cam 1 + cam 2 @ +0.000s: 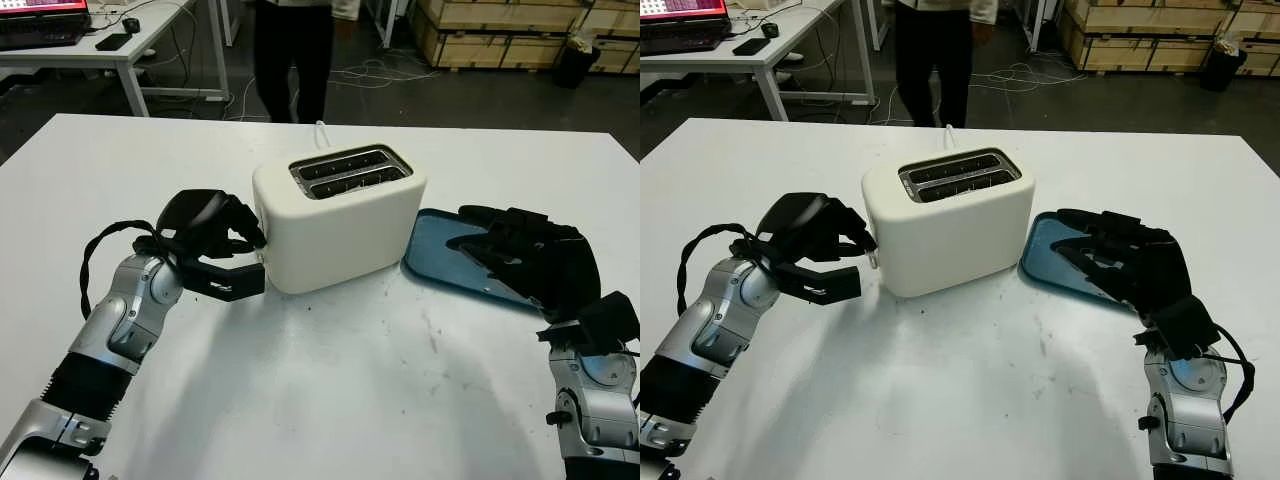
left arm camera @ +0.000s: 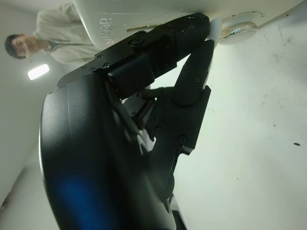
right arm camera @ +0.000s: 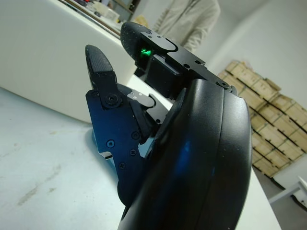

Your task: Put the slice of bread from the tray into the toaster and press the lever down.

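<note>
The left hand (image 1: 215,245) is reaching to the end wall of the white toaster (image 1: 338,215), its curled fingers (image 2: 192,28) pressing at the lever (image 2: 216,24) there and clasping nothing. The right hand (image 1: 1120,255) is hovering open over the blue tray (image 1: 1045,250), just beside the toaster. Whether the bread is lying under those fingers or sitting in the slots (image 1: 350,170) beyond them, I cannot tell.

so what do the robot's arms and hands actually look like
Both hands, left hand and right hand, are matte black with blocky, screw-studded fingers. The forearms are silver metal with black ribbed sleeves; a black cable loops beside each wrist. A green light glows on the inner side of a right-hand finger.
</note>
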